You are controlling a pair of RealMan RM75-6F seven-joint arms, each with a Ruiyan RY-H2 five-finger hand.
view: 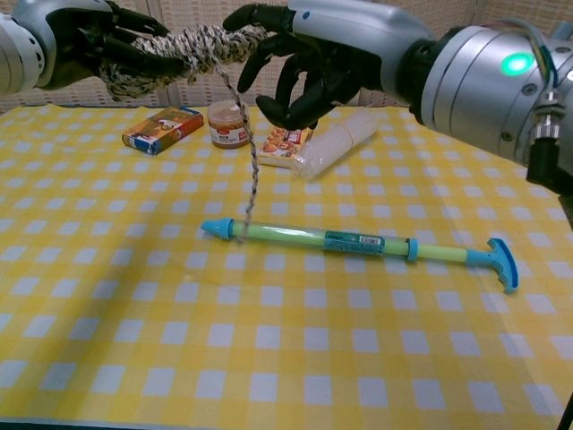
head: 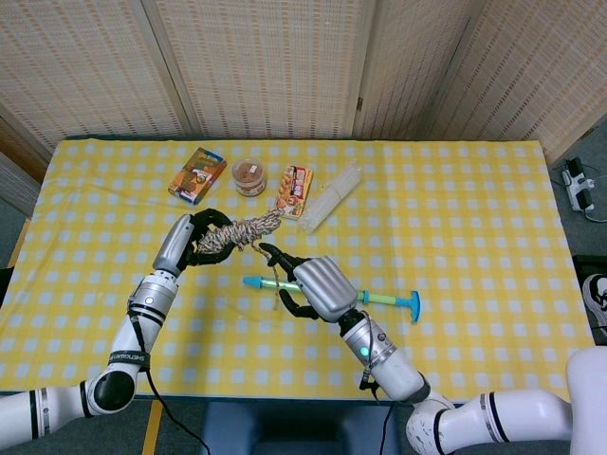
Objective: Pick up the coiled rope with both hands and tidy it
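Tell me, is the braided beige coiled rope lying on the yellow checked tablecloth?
No, the left hand holds the coiled rope above the tablecloth, one loose strand hanging down.

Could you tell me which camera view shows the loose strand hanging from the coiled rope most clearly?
The chest view: the loose strand hangs in plain sight from the coiled rope towards the table. The head view shows only a short, thin piece of it.

Silver arms w/ black bands, black-fingered robot hands, green LED on right wrist.
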